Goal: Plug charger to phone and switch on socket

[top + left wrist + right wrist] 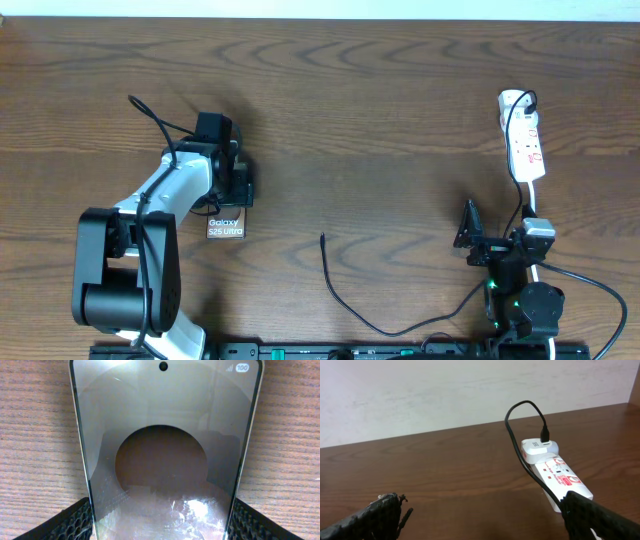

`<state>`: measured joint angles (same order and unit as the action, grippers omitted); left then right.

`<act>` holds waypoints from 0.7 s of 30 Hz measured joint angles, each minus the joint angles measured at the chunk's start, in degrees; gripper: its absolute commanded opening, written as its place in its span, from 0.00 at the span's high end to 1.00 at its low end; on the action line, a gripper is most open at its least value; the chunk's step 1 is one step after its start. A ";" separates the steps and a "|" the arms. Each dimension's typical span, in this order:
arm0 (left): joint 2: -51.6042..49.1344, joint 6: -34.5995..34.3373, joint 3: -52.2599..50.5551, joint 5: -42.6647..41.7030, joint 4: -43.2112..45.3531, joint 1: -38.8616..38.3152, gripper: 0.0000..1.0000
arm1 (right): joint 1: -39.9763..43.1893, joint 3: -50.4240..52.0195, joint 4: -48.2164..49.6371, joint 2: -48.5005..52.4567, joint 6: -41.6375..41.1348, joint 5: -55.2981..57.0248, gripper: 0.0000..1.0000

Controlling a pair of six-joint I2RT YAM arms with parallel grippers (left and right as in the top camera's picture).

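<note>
Phone [165,460], "100" onscreen, "Galaxy S25 Ultra" label, pinched by left claw [162,521]; right claw [487,512] spread.

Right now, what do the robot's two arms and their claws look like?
The left arm has a white link on bulky black joints, with a thin black cable looping off it. The right arm is black, with green lights and a small pale box near the wrist. The left claw and right claw each have two black fingers with a mesh-like texture.
</note>
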<state>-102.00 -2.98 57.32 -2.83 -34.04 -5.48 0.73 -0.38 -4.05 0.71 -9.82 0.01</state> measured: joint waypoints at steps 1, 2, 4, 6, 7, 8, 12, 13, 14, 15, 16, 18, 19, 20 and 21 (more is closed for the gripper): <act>0.00 0.00 0.00 0.00 0.00 0.00 0.79 | 0.00 0.00 0.02 0.00 0.00 0.00 0.01; 0.00 0.00 0.00 0.00 0.00 0.00 0.68 | 0.00 0.00 0.02 0.00 0.00 0.00 0.01; 0.00 0.00 -0.02 0.00 0.02 0.00 0.47 | 0.00 0.00 0.00 0.00 0.00 0.02 0.01; 0.00 0.00 -0.02 0.00 0.02 0.00 0.39 | 0.00 0.00 0.00 0.00 0.00 0.02 0.01; 0.00 0.00 -0.02 0.00 0.02 0.00 0.34 | 0.00 0.00 0.00 0.00 0.00 0.02 0.01; 0.00 0.00 -0.02 0.00 0.02 0.00 0.30 | 0.00 0.00 0.00 0.00 0.00 0.00 0.01; 0.00 0.00 -0.02 0.00 0.04 0.00 0.17 | 0.00 0.00 0.00 0.00 0.00 0.02 0.01; 0.00 -0.02 -0.07 0.00 0.07 0.00 0.13 | 0.00 0.00 0.00 0.00 0.00 0.00 0.01; 0.00 -0.13 -0.11 0.00 0.13 0.00 0.12 | 0.00 0.00 0.02 0.00 0.00 0.00 0.01; 0.00 -0.22 -0.22 0.09 0.26 0.00 0.09 | 0.00 0.00 0.00 0.00 0.00 0.02 0.01; 0.00 -0.22 -0.37 -0.04 0.35 0.00 0.08 | 0.00 0.00 0.00 0.00 0.00 0.02 0.01; 0.00 -0.17 -0.42 -0.04 0.35 0.02 0.05 | 0.00 0.00 0.00 0.00 0.00 0.02 0.01; 0.00 -0.17 -0.42 -0.04 0.35 0.02 0.05 | 0.00 0.00 0.00 0.00 0.00 0.02 0.01; 0.00 -0.20 -0.42 -0.07 0.35 0.00 0.04 | 0.00 0.00 0.00 0.00 0.00 0.00 0.01; 0.00 -0.22 -0.42 -0.07 0.35 0.00 0.04 | 0.00 0.00 0.00 0.00 0.00 0.02 0.01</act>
<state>-102.00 -3.20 56.90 -2.90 -33.69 -5.48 0.73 -0.38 -4.05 0.71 -9.82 0.03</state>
